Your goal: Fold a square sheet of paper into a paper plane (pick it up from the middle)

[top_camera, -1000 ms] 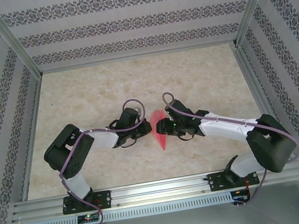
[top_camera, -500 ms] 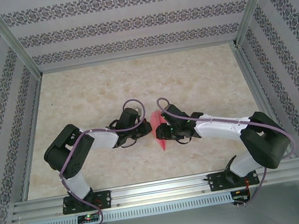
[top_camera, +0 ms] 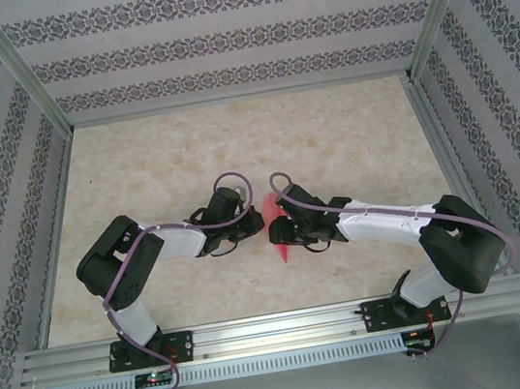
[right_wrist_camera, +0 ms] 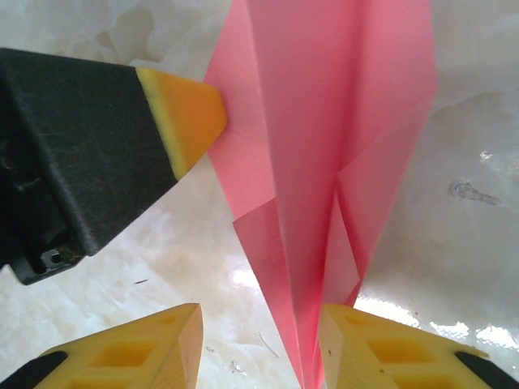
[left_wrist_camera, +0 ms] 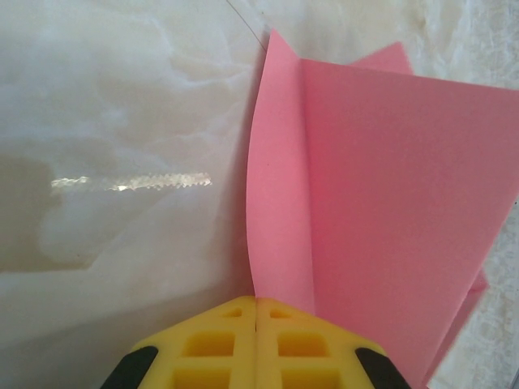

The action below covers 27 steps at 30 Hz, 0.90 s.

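**Top external:** Your right gripper (top_camera: 283, 231) has pushed in from the right over the past second. It now crowds the paper plane (top_camera: 280, 244) at mid-table (top_camera: 232, 140), facing the left gripper (top_camera: 251, 225).

**Left wrist:** The yellow fingers (left_wrist_camera: 215, 344) are pressed together, pinching the folded pink sheet's near edge.

**Right wrist:** The right gripper (right_wrist_camera: 259, 332) has narrowed but its fingers stand apart, straddling the plane's pointed end, which lies against one finger. The left gripper's tip (right_wrist_camera: 190, 117) nips the side flap. You look poised for a second hold to press the next crease.
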### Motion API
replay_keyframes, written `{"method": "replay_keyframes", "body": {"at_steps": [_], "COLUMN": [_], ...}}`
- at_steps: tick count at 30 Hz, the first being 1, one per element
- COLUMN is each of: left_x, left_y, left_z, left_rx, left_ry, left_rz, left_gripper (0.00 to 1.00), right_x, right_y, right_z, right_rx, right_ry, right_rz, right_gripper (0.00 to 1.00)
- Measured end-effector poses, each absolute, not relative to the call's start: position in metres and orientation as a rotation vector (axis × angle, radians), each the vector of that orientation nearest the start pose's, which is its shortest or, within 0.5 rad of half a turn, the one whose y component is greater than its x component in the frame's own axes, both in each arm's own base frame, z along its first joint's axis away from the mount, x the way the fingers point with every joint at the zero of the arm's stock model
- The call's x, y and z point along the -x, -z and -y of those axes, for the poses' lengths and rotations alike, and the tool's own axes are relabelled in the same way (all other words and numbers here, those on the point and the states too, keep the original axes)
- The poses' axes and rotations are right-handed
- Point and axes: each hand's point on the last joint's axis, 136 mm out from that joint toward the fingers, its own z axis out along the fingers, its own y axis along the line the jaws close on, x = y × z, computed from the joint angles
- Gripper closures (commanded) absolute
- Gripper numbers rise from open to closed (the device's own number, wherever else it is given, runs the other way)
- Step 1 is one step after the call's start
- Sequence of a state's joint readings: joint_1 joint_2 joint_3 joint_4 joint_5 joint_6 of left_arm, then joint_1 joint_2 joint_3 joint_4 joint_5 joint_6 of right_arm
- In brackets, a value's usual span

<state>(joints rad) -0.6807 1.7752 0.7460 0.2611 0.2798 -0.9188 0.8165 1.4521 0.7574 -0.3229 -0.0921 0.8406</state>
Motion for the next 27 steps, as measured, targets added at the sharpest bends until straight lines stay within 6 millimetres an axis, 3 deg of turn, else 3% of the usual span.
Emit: {"method": "replay_keyframes", "body": {"at_steps": [8, 27], "left_x": [-0.299, -0.298], "left_y": [-0.027, -0.027], "left_z": [0.303, 0.305], "left_rx": [0.153, 0.148], "left_ry": [1.038, 1.05], "left_rz": [-2.58, -2.584], "left_gripper": [1.0, 1.0], "right_x": [-0.223, -0.221], "right_y": [-0.059, -0.03], "right_z": [-0.262, -0.261], "right_rx": [-0.015, -0.017], "right_ry": [-0.656, -0.56], "right_rz": [-2.749, -2.828], "right_gripper": [0.61, 0.63]}}
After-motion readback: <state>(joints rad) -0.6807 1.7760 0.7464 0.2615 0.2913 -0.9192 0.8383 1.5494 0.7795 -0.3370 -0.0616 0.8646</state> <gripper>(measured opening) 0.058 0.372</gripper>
